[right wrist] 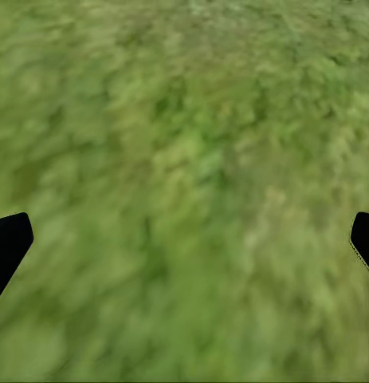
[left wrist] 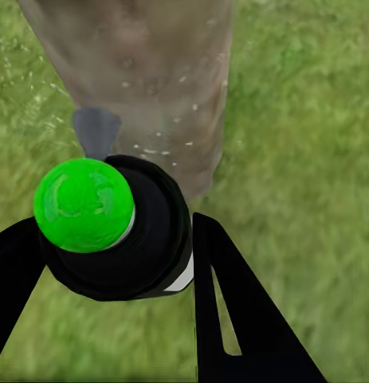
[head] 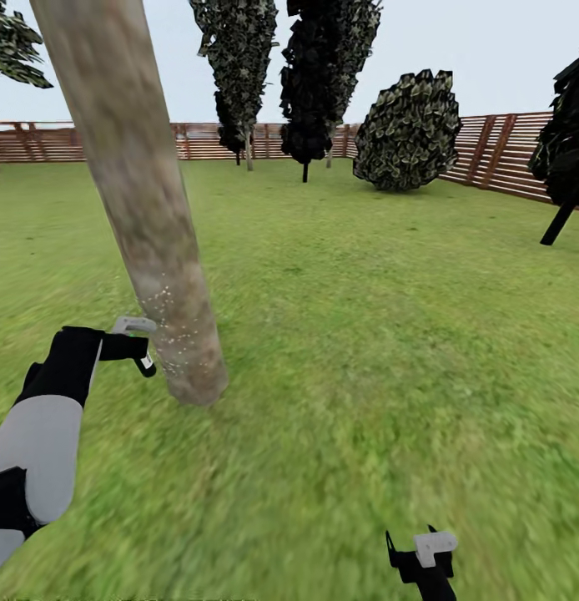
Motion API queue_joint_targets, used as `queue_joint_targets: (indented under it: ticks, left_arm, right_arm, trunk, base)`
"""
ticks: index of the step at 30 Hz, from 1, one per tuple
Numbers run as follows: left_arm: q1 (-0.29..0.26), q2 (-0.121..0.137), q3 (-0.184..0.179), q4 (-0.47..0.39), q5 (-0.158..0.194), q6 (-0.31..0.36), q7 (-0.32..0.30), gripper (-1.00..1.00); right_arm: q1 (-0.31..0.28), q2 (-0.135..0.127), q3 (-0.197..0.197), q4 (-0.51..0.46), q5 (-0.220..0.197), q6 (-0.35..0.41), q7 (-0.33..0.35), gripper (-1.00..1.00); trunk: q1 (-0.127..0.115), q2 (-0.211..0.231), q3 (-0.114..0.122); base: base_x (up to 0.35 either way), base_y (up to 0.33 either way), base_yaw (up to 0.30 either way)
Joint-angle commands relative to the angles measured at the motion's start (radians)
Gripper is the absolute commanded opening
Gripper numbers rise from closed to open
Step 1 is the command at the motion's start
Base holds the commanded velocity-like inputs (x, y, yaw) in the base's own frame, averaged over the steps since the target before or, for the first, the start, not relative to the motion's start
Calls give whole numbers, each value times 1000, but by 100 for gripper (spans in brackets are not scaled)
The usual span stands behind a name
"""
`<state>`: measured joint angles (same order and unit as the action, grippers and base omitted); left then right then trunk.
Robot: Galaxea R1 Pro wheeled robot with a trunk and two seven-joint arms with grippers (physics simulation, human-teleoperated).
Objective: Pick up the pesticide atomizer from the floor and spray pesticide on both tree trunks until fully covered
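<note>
The left gripper (left wrist: 112,263) was clamped on the atomizer (left wrist: 120,231), its nozzle near the trunk (head: 152,242), flecked with white droplets; the right gripper (right wrist: 184,239) hung spread apart over grass (right wrist: 192,144)

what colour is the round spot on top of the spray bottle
Bright green, on the atomizer black top; clearest in the left wrist view.

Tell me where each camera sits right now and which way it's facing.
Head view: on the robot's head, looking forward and down over the lawn to the fence; left arm with left pincer by the tree trunk, right pincer low.
Left wrist view: along the fingers gripping the pesticide atomizer, aimed at the trunk.
Right wrist view: straight at grass, fingertips spread at the edges.
Head and left wrist share the speckled trunk.
</note>
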<state>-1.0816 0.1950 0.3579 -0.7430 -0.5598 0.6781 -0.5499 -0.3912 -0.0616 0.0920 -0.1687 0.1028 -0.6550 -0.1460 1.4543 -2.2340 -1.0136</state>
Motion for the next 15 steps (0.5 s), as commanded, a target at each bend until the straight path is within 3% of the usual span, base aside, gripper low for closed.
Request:
queue_joint_targets:
  ticks: [1, 14, 15]
  left_arm:
    - [0, 0, 0, 0, 1, 0, 0, -100]
    - [21, 7, 1, 10, -4, -2, 72, -100]
    - [34, 7, 1, 11, -4, -3, 100, -100]
  right_arm:
    - [0, 0, 0, 0, 0, 0, 0, 100]
    - [0, -2, 0, 0, 0, 0, -1, 100]
    - [0, -2, 0, 1, 0, 0, -1, 100]
  trunk:
    - [0, 0, 0]
    - [0, 0, 0]
    - [0, 0, 0]
  base:
    - [0, -273, 56]
    - [0, -273, 5]
    - [61, -273, 0]
